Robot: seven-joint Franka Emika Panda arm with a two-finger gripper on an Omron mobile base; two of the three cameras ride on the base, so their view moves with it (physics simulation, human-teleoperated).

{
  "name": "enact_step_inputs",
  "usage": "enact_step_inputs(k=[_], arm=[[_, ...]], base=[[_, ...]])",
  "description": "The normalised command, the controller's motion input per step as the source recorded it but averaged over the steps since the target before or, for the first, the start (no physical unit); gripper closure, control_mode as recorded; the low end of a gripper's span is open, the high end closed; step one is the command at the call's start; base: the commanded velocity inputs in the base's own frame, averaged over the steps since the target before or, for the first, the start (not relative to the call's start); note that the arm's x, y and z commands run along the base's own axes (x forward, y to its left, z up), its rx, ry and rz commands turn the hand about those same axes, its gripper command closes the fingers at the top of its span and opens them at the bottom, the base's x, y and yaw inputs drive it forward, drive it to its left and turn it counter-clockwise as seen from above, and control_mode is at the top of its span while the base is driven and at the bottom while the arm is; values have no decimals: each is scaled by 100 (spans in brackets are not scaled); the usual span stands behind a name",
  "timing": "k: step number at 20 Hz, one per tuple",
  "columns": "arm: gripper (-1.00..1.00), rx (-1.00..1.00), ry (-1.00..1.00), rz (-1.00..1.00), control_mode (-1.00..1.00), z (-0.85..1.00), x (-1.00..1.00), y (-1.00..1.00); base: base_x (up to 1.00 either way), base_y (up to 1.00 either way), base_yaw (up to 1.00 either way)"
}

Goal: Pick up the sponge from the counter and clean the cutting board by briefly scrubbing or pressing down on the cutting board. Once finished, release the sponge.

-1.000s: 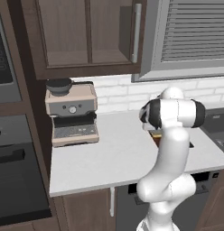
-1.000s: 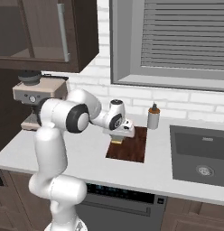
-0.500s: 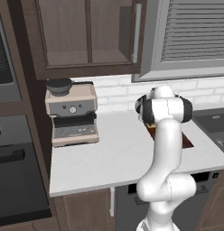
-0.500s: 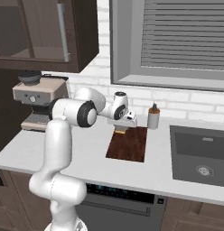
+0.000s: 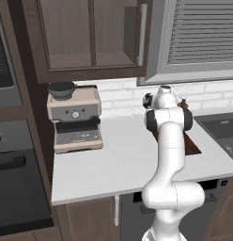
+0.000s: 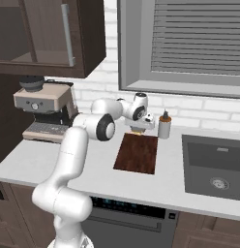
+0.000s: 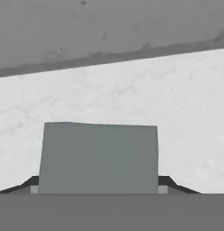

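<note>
The sponge (image 7: 98,158) is held in my gripper over the white counter (image 7: 132,99), close to the back wall, its grey-green top facing the hand camera. In the right base view the sponge (image 6: 137,131) shows as a small yellowish block just beyond the far edge of the dark reddish-brown cutting board (image 6: 137,154). My gripper (image 6: 138,127) is closed on it, with one dark fingertip (image 7: 30,182) on each side of the block. From the left base view, my arm hides most of the cutting board (image 5: 192,145).
A small brown-capped bottle (image 6: 164,126) stands right of the sponge by the brick wall. The dark sink (image 6: 216,164) lies further right. A coffee machine (image 6: 44,109) occupies the counter's left end, under wall cabinets. Bare counter (image 5: 118,155) stretches between machine and board.
The hand has swung from above the cutting board toward the back wall, carrying the sponge with it. The board and the bottle have not moved.
</note>
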Motion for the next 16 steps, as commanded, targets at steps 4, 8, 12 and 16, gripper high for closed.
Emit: enact_step_inputs(k=[4,8,12,16], arm=[[100,0,1,0,-100,0,-1,0],[100,0,0,-2,-100,0,-3,0],[100,0,0,-1,-100,-1,-22,0],[100,0,0,-1,-100,-16,-37,0]], base=[[0,0,0],[0,0,0],[0,0,0],[0,0,0]])
